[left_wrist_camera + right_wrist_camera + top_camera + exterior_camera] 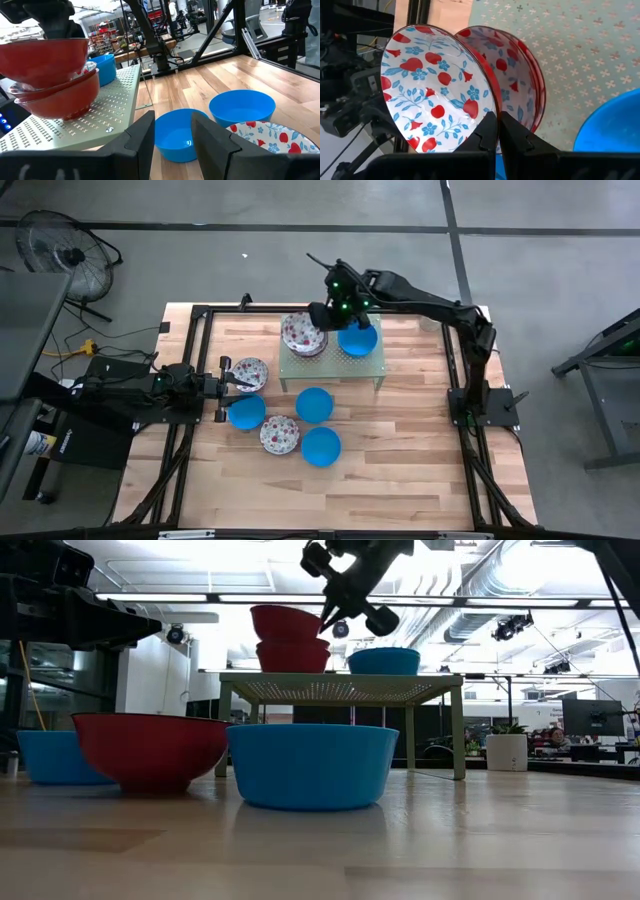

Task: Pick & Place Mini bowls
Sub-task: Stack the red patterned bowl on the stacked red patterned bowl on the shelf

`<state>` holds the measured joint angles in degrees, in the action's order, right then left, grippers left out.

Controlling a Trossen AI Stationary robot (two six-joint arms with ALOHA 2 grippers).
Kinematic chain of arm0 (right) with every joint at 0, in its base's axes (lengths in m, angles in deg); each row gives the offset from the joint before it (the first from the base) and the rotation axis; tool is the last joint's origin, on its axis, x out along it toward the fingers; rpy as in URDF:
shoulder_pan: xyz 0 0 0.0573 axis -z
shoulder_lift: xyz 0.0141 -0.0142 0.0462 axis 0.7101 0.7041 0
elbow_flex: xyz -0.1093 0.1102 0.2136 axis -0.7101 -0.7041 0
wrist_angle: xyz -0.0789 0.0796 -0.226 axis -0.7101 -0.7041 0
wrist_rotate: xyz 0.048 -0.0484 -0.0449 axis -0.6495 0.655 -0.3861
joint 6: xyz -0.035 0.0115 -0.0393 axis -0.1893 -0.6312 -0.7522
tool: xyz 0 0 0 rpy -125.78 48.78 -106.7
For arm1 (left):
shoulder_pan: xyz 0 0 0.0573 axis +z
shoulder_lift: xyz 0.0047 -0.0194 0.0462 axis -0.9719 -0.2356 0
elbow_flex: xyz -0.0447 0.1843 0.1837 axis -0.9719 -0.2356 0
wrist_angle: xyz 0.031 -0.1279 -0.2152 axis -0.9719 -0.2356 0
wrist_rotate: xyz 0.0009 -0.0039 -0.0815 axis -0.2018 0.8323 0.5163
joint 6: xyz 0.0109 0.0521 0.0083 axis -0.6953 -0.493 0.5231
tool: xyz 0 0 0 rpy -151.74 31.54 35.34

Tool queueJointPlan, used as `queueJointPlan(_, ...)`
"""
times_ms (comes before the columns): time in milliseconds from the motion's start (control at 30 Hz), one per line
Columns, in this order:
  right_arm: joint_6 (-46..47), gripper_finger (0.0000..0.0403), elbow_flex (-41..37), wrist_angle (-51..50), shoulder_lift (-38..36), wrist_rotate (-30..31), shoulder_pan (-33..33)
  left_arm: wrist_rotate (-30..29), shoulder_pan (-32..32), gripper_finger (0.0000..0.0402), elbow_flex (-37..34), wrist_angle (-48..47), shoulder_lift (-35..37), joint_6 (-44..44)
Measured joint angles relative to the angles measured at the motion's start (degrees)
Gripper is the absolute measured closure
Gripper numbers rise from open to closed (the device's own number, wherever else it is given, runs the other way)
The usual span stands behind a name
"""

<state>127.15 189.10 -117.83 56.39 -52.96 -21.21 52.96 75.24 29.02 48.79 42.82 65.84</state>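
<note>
Three floral bowls sit stacked on the green stand, where the right gripper has its fingers pinched shut on the top bowl's rim. Next it should release and lift clear, while the left gripper waits part-open and empty over the counter, beside a floral bowl on the counter.

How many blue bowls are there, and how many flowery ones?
Blue bowls: 4 (3 on the table, 1 on the stand)
Flowery bowls: 5 (2 on the table, 3 stacked on the stand)
Total: 9
</note>
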Motion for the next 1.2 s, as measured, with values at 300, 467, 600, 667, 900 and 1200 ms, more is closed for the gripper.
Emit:
queueJointPlan(300, 0.0, 0.0403, -0.3, -3.7, 0.3, 0.7, 0.0, 0.0, 0.0, 0.0278, 0.0, 0.0, 0.0, 0.0)
queueJointPlan(467, 0.0, 0.0403, -0.3, -3.6, 0.3, 1.4, 0.1, 0.0, 0.0, 0.0278, 0.0, 0.0, 0.0, 0.0)
queueJointPlan(600, 0.0, 0.0403, -0.3, -3.6, 0.3, 2.9, 0.3, 0.0, 0.0, 0.0278, 0.0, 0.0, 0.0, 0.0)
queueJointPlan(667, -0.1, 0.0402, -0.3, -3.6, 0.3, 3.5, 0.3, 0.0, 0.0, 0.0278, 0.0, 0.0, 0.0, 0.0)
queueJointPlan(900, -0.4, 0.0401, -0.3, -3.6, 0.3, 3.7, 0.3, 0.0, 0.0, 0.0278, 0.0, 0.0, 0.0, 0.0)
queueJointPlan(1200, -0.3, 0.0338, -0.3, -3.4, 0.3, 4.2, 0.3, 0.0, 0.0, 0.0278, 0.0, 0.0, 0.0, 0.0)
